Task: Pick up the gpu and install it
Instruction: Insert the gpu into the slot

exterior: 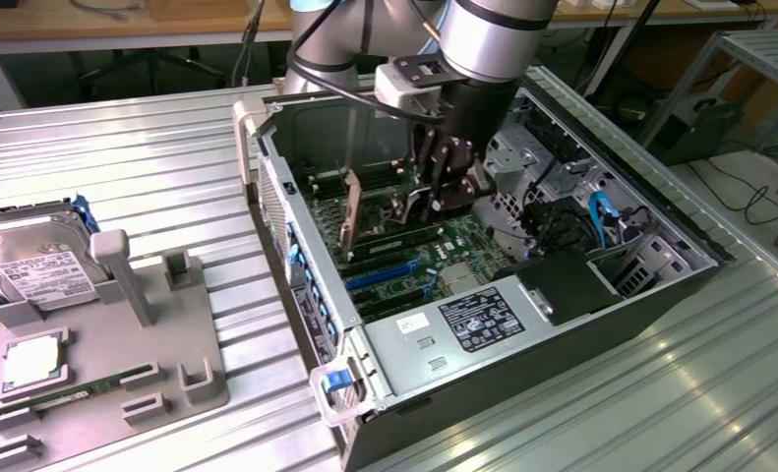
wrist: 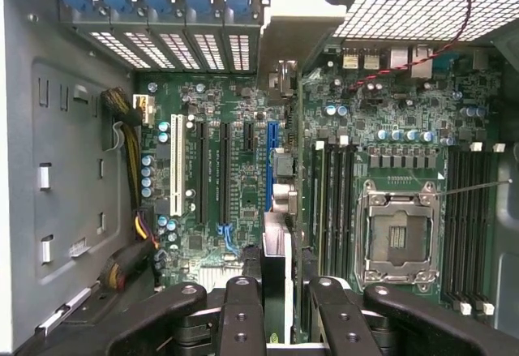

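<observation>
The gpu (exterior: 353,211) stands on edge inside the open computer case, its brownish metal end bracket facing the exterior view's left. My gripper (exterior: 439,202) reaches down into the case and is shut on the card's upper edge. In the wrist view, the gpu (wrist: 278,246) appears edge-on as a thin strip between my two black fingers (wrist: 243,311). It runs towards the case's rear slot brackets, right beside the blue expansion slot (wrist: 270,161) on the green motherboard (wrist: 235,113). I cannot tell whether the card's lower edge sits in a slot.
The case walls (exterior: 277,197) surround the gripper closely. The CPU socket (wrist: 397,234), memory slots (wrist: 332,202) and a cable bundle (wrist: 130,137) lie near the card. On the grey fixture (exterior: 165,334) at the exterior view's left are a hard drive (exterior: 41,275) and a memory stick (exterior: 81,388).
</observation>
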You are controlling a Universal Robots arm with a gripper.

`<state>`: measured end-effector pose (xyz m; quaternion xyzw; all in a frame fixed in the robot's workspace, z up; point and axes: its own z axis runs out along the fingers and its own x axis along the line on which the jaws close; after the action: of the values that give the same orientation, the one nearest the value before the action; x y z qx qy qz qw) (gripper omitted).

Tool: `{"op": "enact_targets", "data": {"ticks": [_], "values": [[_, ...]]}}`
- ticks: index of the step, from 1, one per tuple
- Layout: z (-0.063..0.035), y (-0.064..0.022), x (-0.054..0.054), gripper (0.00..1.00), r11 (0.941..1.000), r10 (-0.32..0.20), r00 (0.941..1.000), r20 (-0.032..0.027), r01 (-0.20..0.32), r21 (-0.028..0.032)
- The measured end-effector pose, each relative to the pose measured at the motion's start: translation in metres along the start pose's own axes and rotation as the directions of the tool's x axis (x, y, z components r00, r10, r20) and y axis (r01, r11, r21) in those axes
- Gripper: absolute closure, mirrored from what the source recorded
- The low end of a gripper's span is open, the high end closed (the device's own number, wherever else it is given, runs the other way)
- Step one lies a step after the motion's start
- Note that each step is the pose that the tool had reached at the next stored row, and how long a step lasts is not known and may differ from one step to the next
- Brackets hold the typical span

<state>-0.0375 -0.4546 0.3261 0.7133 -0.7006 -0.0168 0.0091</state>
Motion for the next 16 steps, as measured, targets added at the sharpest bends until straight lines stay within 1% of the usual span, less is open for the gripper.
{"op": "enact_targets", "data": {"ticks": [3,13,15,16], "values": [[0.0005,-0.0001,0.0000,0.73,1.0000,0.000,1.0000,-0.0024,0.000,-0.0001],[0.0005,0.0000,0.0000,0.73,1.0000,0.000,1.0000,-0.0024,0.000,0.0000],[0.0005,0.0000,0.0000,0.73,1.0000,0.000,1.0000,-0.0008,0.000,0.0000],[0.0006,0.0000,0.0000,0.73,1.0000,0.000,1.0000,0.0009,0.000,0.0000]]}}
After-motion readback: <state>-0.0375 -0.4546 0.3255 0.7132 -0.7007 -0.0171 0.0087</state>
